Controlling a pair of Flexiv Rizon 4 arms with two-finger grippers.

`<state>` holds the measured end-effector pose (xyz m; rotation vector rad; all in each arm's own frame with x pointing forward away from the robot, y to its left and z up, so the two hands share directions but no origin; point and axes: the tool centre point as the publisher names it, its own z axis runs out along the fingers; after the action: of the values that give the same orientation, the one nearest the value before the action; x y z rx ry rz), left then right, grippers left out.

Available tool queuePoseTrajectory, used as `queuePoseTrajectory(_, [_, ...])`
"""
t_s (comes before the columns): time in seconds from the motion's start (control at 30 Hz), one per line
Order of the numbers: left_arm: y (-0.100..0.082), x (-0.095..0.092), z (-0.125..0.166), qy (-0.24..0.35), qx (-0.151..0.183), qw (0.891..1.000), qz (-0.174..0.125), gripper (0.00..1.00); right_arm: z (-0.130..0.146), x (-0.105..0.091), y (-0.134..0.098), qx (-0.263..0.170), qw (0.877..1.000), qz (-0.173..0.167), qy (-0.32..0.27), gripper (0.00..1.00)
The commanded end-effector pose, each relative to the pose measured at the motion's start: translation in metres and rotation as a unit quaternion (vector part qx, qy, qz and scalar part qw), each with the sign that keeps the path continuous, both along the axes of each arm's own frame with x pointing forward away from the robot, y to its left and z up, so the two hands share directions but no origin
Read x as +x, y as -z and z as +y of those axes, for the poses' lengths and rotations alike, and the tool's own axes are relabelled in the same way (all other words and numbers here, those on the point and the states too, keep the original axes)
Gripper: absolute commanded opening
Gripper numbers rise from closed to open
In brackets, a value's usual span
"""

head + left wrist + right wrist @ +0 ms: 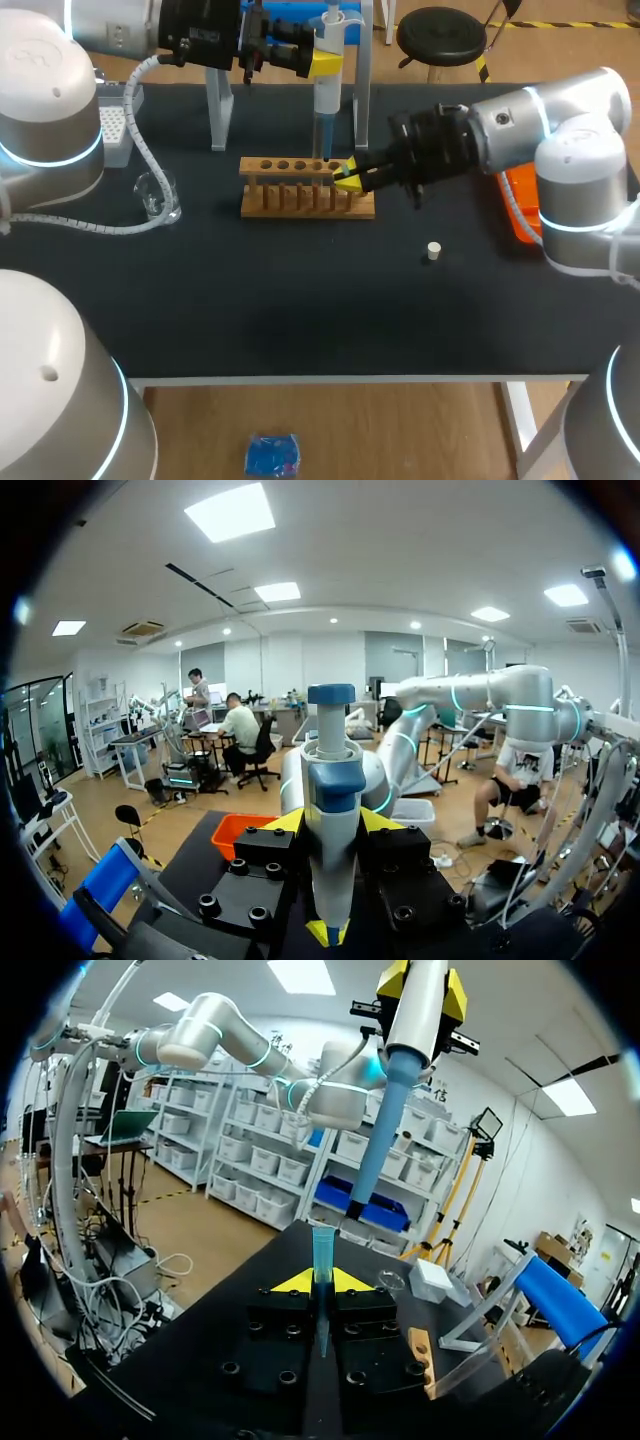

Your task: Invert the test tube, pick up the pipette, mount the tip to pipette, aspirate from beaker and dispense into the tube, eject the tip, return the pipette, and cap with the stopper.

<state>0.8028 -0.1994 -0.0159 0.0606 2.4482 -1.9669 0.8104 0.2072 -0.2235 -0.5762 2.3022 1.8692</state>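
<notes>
My right fingers (pixel 292 1282) clamp a pipette tip; left fingers (pixel 284 824) grip the pipette (pixel 330 780), tip hard to discern.

Black-topped table (pixel 300 310) — white frame.

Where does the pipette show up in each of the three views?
Head view: pipette upright above the wooden rack, gripped by the left tool.
Left wrist view: pipette upright in that tool's own grip.
Right wrist view: pipette hanging above the tip held in the right tool.
Shared landmark: the left tool's yellow tips on the pipette, seen in all three.
</notes>
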Motion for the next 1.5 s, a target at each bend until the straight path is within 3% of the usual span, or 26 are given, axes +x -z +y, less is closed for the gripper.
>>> queuePoseTrajectory(0.03, [0.001, -0.001, 0.000, -0.001, -0.002, 1.000, -0.001, 0.00, 0.008, 0.005, 0.001, -0.003, 1.000, 0.000, -0.003, 0.00])
queuePoseTrajectory(1.5, [0.001, -0.001, 0.000, -0.001, -0.002, 1.000, -0.001, 0.00, 0.024, 0.012, -0.004, -0.005, 1.000, -0.002, 0.000, 0.00])
